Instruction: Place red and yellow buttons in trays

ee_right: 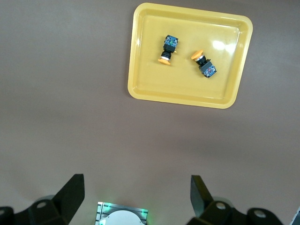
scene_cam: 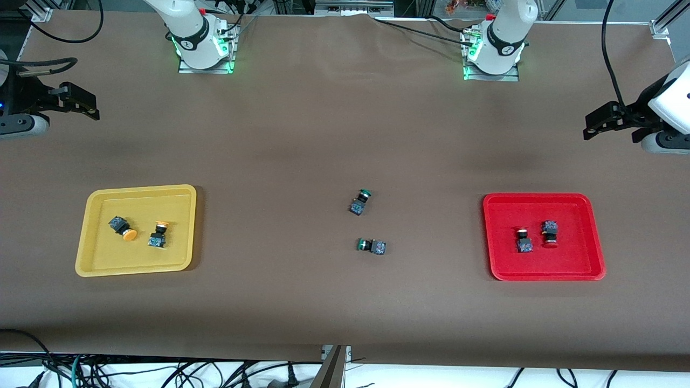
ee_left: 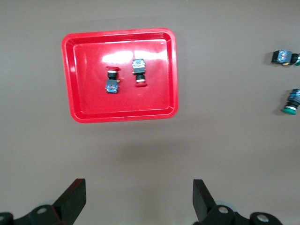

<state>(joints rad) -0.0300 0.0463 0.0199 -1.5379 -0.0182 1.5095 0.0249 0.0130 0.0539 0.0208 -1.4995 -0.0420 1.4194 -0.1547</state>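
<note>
Left gripper (scene_cam: 593, 128): raised at the left arm's end of the table, fingers (ee_left: 71, 199) spread wide, holding nothing; arm waits.
Right gripper (scene_cam: 89, 108): raised at the right arm's end of the table, fingers (ee_right: 70, 194) spread wide, holding nothing; arm waits.
Red tray (scene_cam: 585, 258): flat on the table toward the left arm's end, nearer the front camera than the left gripper.
Red buttons: two inside the red tray, lying close side by side but apart; one (scene_cam: 524, 241) with cap pointing away from the front camera, the other (scene_cam: 549, 233) with cap pointing toward it.
Yellow tray (scene_cam: 94, 253): flat on the table toward the right arm's end.
Yellow buttons: two inside the yellow tray, near each other, not touching; one (scene_cam: 122, 228) lies on its side, cap toward the front camera, the other (scene_cam: 158, 235) beside it.
Green-capped buttons: two on the bare brown table (scene_cam: 345, 302) mid-way between the trays; one (scene_cam: 360, 201) farther from the front camera, one (scene_cam: 372, 246) nearer, well apart from both trays.
</note>
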